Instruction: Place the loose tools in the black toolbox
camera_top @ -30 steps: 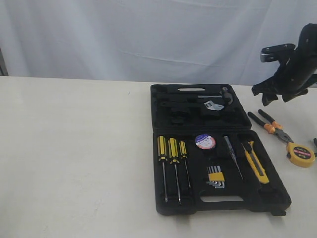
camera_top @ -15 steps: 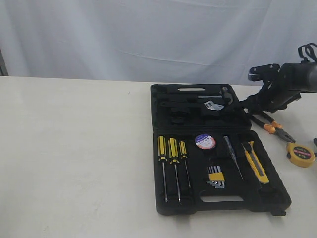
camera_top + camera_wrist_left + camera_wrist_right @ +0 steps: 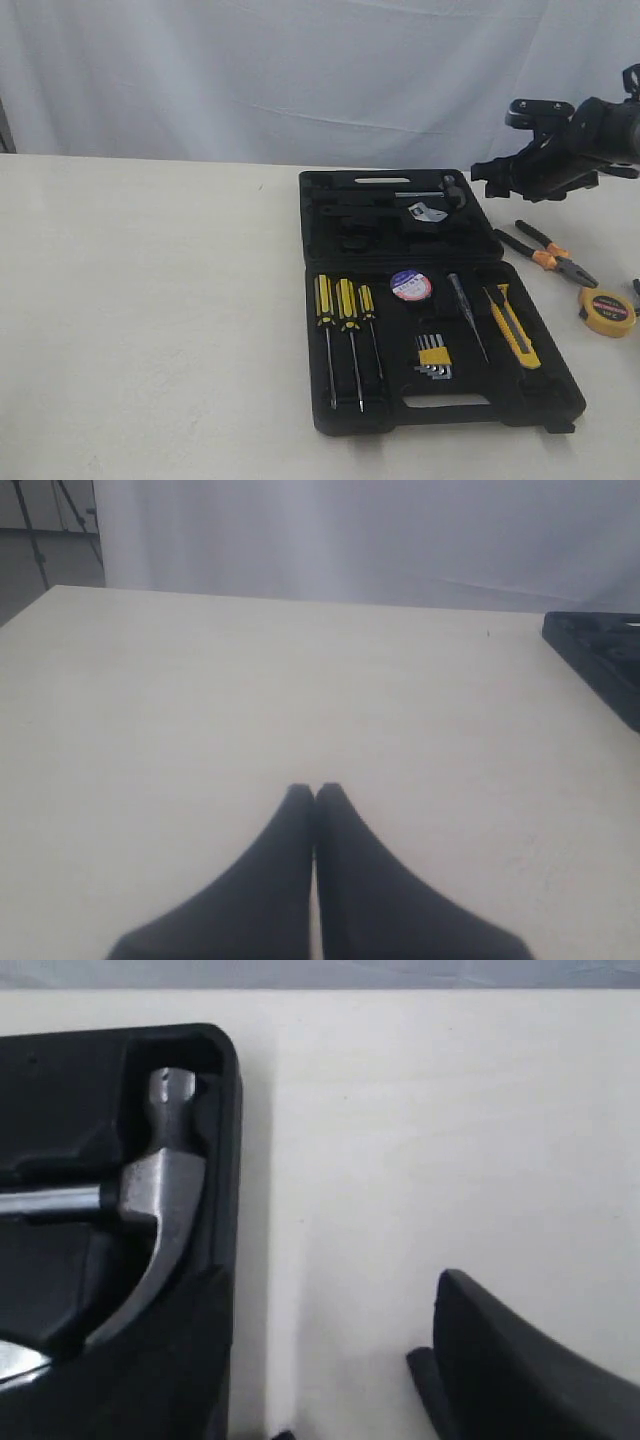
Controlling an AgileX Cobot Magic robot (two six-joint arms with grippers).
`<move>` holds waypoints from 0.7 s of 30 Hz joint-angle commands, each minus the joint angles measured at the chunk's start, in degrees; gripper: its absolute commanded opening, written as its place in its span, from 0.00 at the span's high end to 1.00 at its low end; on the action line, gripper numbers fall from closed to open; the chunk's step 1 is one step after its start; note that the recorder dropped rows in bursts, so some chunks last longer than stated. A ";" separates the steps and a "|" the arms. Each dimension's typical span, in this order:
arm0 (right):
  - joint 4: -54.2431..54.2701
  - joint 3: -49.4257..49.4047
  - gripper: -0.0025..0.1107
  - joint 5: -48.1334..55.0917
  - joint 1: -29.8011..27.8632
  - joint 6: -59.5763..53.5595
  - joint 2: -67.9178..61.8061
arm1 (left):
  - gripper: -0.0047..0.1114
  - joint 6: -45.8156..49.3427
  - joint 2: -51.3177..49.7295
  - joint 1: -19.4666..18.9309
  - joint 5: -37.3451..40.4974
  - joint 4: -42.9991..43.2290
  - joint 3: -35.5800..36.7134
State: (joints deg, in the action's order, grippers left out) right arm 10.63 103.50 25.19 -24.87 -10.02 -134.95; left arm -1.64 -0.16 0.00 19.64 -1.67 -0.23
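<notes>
The black toolbox (image 3: 520, 395) lies open on the table. Its near half holds the utility knife (image 3: 512, 326) and the small tape roll (image 3: 411, 286). To the right of the case, the pliers (image 3: 548, 252) and the yellow tape measure (image 3: 607, 311) lie on the table. My right gripper (image 3: 492, 178) hangs open and empty above the lid's far right corner. In the right wrist view its fingers (image 3: 520, 1360) straddle bare table beside the toolbox rim (image 3: 228, 1150). My left gripper (image 3: 316, 790) is shut over bare table, out of the exterior view.
Three striped screwdrivers (image 3: 343, 312), a hex-key set (image 3: 434, 355) and a thin awl (image 3: 467, 316) sit in the near half. A hammer (image 3: 160, 1180) and a wrench (image 3: 425, 212) rest in the lid. A white curtain hangs behind the table.
My right arm has come down and swung left, from above the pliers to the lid's far right corner. The toolbox has shifted slightly left.
</notes>
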 commanded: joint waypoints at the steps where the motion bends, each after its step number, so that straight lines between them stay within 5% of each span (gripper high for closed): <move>1: 0.02 0.37 0.47 -1.77 -2.54 0.35 0.75 | 0.96 -0.10 0.16 0.37 -0.02 -0.23 0.23; 11: 0.02 0.37 0.47 -2.15 -6.57 1.53 0.91 | 0.96 -0.10 0.16 0.37 -0.02 -0.23 0.23; 21: -0.67 0.37 0.47 21.97 -8.13 -3.02 9.20 | 0.96 -0.10 0.16 0.37 -0.02 -0.23 0.23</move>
State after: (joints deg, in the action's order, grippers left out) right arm 10.32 103.50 39.45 -32.44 -10.29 -128.27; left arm -1.64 -0.16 0.00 19.64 -1.67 -0.23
